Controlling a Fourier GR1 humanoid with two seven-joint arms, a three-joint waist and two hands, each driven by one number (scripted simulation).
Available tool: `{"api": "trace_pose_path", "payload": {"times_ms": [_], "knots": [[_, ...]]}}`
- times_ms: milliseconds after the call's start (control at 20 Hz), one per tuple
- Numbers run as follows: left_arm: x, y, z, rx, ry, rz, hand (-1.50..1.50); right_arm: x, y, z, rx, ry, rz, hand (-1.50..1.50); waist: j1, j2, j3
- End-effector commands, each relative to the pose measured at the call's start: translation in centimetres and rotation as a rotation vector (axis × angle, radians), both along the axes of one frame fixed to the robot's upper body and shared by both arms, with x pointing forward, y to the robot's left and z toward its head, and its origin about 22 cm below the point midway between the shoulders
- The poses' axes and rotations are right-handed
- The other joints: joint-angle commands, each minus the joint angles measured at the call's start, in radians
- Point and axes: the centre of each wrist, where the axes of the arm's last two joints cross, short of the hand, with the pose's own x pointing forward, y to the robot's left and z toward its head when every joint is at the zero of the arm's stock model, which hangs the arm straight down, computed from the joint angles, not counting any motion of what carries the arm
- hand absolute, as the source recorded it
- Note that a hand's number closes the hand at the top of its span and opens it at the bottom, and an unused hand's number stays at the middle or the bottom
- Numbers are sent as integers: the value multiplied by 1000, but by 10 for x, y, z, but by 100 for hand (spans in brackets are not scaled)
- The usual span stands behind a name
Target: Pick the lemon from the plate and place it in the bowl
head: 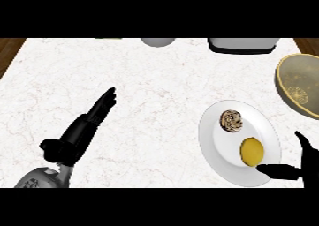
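Right black hand point(312, 167), lower right: fingers apart, thumb just beside yellow oval lemon point(252, 151), not closed on it. Lemon lies on white round plate point(218, 148), not yet in tan round bowl point(300, 74). Left black hand point(80, 132) rests open. Grasp and transfer outstanding.

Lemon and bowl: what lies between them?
In the head view, only the rim of the plate and bare counter separate the lemon from the bowl.

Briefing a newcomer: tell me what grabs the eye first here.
The yellow lemon on the white plate, lower right, stands out first, with the right hand open beside it. Next comes the bowl at the right edge, then the left hand resting open at left.
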Motion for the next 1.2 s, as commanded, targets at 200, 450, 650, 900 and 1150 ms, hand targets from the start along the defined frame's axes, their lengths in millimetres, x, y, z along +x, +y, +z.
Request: {"api": "trace_pose_path", "payload": {"times_ms": [200, 450, 650, 900, 1150], "knots": [[8, -8, -10, -11, 10, 4, 0, 37, 42, 92, 124, 323, 46, -150, -8, -8, 6], [5, 3, -8, 0, 13, -8, 0, 57, 49, 99, 156, 407, 25, -150, 9, -7, 8], [21, -6, -4, -7, 5, -16, 0, 75, 53, 97, 162, 408, 10, -150, 2, -4, 10], [5, -4, -12, -1, 13, -7, 0, 71, 66, 90, 111, 394, 29, -150, -1, -10, 9], [10, 3, -4, -21, 17, 19, 0, 57, 74, 71, 35, 382, 11, -150, -14, -14, 9]]}}
